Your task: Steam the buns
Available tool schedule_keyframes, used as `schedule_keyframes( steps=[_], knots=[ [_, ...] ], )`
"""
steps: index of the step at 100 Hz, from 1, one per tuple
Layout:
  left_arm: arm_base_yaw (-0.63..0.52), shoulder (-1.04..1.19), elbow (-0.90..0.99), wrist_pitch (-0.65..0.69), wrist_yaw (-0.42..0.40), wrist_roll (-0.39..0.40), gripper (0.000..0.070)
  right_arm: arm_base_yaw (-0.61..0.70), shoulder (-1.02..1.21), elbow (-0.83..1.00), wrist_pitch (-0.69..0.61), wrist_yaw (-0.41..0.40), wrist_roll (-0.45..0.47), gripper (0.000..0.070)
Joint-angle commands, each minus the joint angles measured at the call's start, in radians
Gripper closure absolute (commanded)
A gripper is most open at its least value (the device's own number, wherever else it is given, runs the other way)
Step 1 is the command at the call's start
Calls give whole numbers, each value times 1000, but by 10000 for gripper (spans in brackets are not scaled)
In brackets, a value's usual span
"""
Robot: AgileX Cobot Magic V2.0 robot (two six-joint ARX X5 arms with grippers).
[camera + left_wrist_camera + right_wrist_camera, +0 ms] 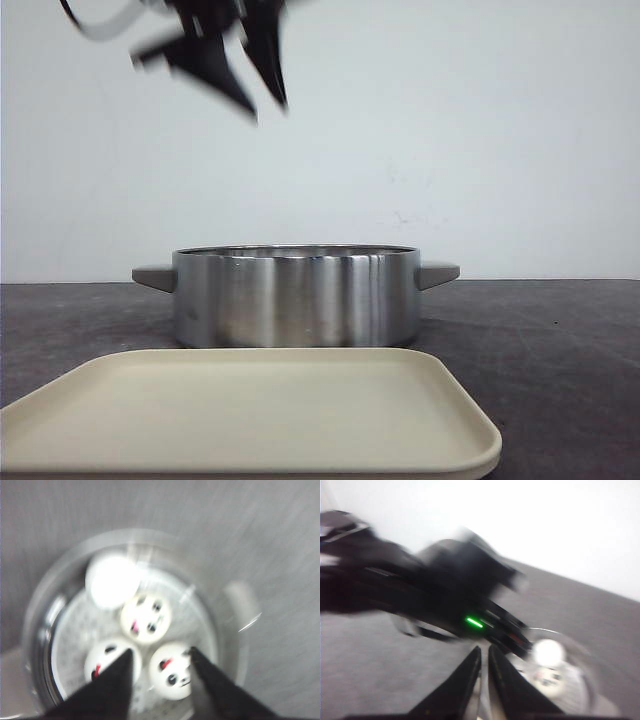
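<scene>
The front view sits low, almost level with the bench (560,340), facing forward to a pale wall; a cream tray (250,415) fills the near edge and a steel pot (295,295) stands just behind it. The left wrist view looks steeply down from above the pot (135,625), close enough to see the buns (145,617) inside, though blurred. The right wrist view looks obliquely across the bench, blurred, catching the same pot (560,670) and the other arm (420,590).
</scene>
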Motion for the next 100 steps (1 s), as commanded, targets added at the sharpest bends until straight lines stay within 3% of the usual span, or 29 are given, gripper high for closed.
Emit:
schedule_keyframes(
  steps=[1, 18, 36, 45, 69, 92, 100],
  knots=[
    [-11, -53, 23, -3, -2, 27, 693, 16, -8, 14, -17, 58, -15, 684],
    [-32, -268, 19, -25, -12, 63, 691, 15, -51, 2, -24, 119, -15, 684],
    [-71, -485, 19, -115, -105, 129, 691, 2, -63, -4, 35, 148, -55, 684],
    [-74, -585, 18, -190, -112, 139, 691, -4, -53, -6, 123, 94, -84, 684],
    [-74, -851, -57, -276, -136, 205, 691, -16, 10, -95, 438, -156, -242, 684],
    [-74, -1065, -188, -300, -205, 198, 691, -32, 43, -302, 698, -190, -236, 684],
    [-74, -1106, -212, -317, -216, 189, 691, -32, 43, -335, 723, -190, -224, 684]
  ],
)
